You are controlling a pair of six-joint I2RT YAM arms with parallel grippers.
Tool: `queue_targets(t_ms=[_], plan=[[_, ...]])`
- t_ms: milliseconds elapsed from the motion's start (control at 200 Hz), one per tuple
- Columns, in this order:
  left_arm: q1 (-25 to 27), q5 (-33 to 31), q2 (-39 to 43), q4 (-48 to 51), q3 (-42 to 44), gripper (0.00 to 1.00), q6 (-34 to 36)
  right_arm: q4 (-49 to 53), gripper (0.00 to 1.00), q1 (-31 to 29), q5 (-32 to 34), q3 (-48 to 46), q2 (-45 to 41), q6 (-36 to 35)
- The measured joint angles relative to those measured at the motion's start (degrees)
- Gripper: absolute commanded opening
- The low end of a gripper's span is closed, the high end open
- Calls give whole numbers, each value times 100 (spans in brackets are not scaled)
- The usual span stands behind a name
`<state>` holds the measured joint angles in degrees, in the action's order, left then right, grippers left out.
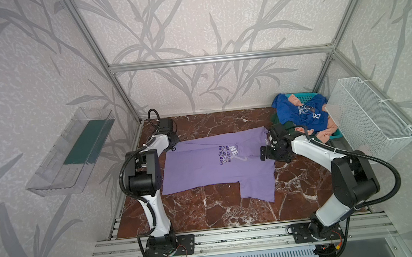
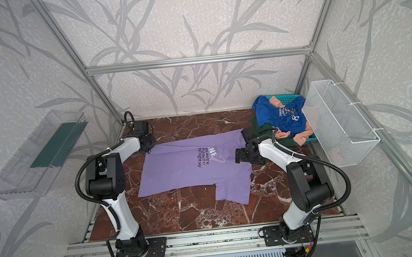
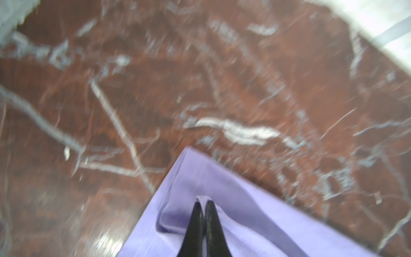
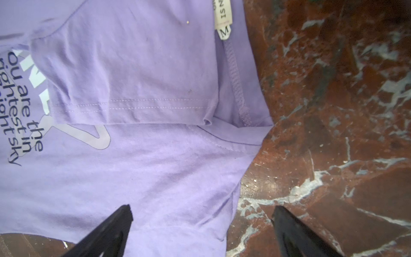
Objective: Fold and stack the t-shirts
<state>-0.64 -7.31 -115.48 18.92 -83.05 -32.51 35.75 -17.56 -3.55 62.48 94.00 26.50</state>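
The left tool (image 3: 202,202) is clenched on a corner of the lavender t-shirt (image 1: 198,171) spread on the table (image 1: 207,211). The right tool (image 4: 202,210) is released, jaws wide over the shirt's edge.

I read the lavender t-shirt (image 1: 203,165) as soft matt cloth, a fine knit with stitched hems and a pale cloth label (image 4: 223,20). The tabletop (image 1: 207,211) under it looks like polished red-brown marble: white-veined and faintly glossy. Far right, the blue t-shirt (image 1: 302,122) is matt cloth too, in a teal plastic basket (image 1: 299,96) beside a white wire-mesh basket (image 1: 368,116). The frame (image 1: 218,58) is brushed metal, and the left-wall tray (image 1: 54,174) is clear glossy plastic.
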Motion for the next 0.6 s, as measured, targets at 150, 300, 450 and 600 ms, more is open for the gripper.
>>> queue_targets(t_ms=[150,300,450,600], plan=[[0,24,-304,-7,-612,0,240,-4,99,0,-2,0,48,0],[0,68,-549,-61,-964,0,483,-15,99,0,-9,0,61,4],[0,160,-752,-98,-1290,0,658,-28,99,0,-44,2,114,26],[0,232,-774,-225,-1351,0,752,-39,99,0,-52,2,129,50]])
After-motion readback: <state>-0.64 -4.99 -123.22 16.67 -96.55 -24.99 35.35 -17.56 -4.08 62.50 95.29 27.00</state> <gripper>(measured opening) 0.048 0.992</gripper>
